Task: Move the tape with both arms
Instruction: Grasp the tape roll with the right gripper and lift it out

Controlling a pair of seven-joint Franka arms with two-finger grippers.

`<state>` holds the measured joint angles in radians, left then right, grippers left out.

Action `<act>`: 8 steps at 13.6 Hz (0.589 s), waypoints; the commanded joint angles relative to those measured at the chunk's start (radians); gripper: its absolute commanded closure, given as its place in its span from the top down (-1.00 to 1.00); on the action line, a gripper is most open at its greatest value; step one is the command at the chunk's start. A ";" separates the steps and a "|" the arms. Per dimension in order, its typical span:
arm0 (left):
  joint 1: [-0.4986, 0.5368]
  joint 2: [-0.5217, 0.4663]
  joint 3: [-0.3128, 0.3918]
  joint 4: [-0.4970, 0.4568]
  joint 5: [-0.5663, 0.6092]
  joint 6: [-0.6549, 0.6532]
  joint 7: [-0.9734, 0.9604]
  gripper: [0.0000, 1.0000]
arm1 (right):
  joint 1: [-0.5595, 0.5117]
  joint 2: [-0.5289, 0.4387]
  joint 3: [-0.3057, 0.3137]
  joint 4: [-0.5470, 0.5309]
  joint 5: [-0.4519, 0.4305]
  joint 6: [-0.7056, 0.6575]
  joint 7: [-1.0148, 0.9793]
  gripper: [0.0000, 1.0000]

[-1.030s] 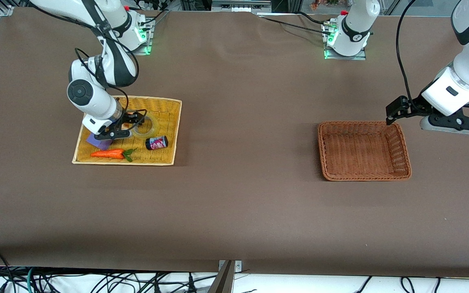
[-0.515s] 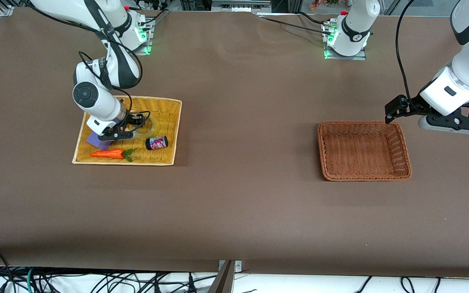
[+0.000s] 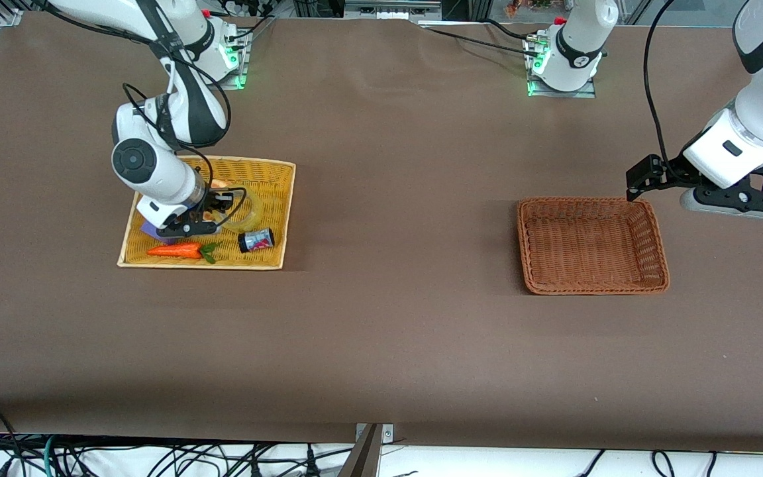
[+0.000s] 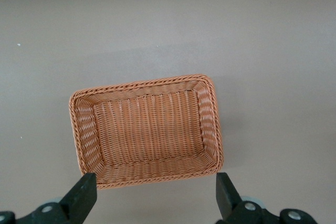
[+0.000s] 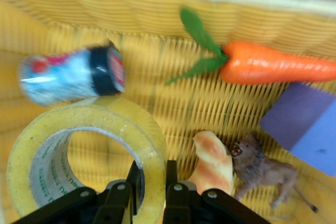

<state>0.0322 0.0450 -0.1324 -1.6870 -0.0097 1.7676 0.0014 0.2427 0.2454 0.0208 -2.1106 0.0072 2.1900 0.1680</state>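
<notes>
Right beside tape [image 5: 84, 156]: can [image 5: 73, 74], croissant [image 5: 212, 163] (touching pincer [image 5: 152, 182]).

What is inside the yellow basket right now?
The yellow basket holds the tape, gripped at its wall by the right gripper, plus a small can, carrot, croissant toy, lion figure and purple block. The arm covers part of the floor.

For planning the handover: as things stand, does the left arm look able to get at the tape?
Probably not. The left gripper hangs open by the brown basket, while the tape sits clamped in the right gripper over the yellow tray.
</notes>
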 commanded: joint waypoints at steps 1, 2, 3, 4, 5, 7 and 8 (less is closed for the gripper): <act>-0.002 0.009 0.002 0.027 -0.016 -0.022 -0.001 1.00 | 0.004 -0.005 0.041 0.196 0.025 -0.188 0.021 -1.00; 0.000 0.009 0.002 0.027 -0.016 -0.022 0.000 1.00 | 0.016 -0.002 0.047 0.239 0.025 -0.209 0.027 -1.00; 0.001 0.009 0.002 0.027 -0.016 -0.022 -0.001 1.00 | 0.038 0.005 0.048 0.277 0.027 -0.220 0.047 -1.00; 0.002 0.009 0.002 0.027 -0.016 -0.022 -0.001 1.00 | 0.070 0.012 0.054 0.308 0.033 -0.223 0.082 -1.00; 0.003 0.010 0.002 0.027 -0.016 -0.022 -0.001 1.00 | 0.102 0.037 0.056 0.340 0.078 -0.223 0.120 -1.00; 0.005 0.010 0.002 0.027 -0.016 -0.022 -0.003 1.00 | 0.174 0.099 0.061 0.427 0.170 -0.216 0.165 -1.00; 0.005 0.010 0.002 0.027 -0.016 -0.022 -0.003 1.00 | 0.211 0.144 0.061 0.489 0.184 -0.219 0.206 -1.00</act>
<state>0.0336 0.0456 -0.1306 -1.6869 -0.0097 1.7675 0.0014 0.3983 0.2925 0.0827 -1.7592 0.1463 1.9947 0.3146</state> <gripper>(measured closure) 0.000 0.789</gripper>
